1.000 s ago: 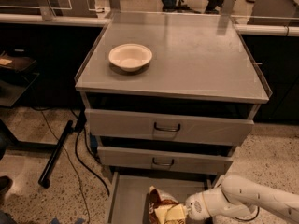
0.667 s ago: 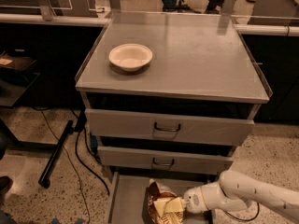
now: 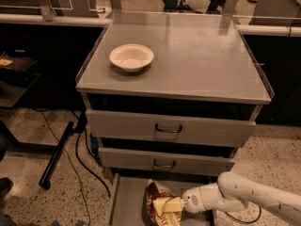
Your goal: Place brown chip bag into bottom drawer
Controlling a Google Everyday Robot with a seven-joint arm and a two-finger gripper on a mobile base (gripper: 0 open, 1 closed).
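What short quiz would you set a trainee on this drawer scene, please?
1. True or false: the bowl sits in the bottom drawer.
2. Which drawer is pulled out farthest: A top, B middle, C bottom?
3. Where is the tool?
Key: 1 false, the bowl is on the cabinet top; 2 C; 3 low over the bottom drawer, shut on the brown chip bag.

The bottom drawer [image 3: 128, 202] stands open at the bottom centre, its left floor bare. The gripper [image 3: 167, 205], clamped on the brown chip bag [image 3: 156, 196], sits on the right, and the middle drawer front [image 3: 141, 159] crowds in just above.
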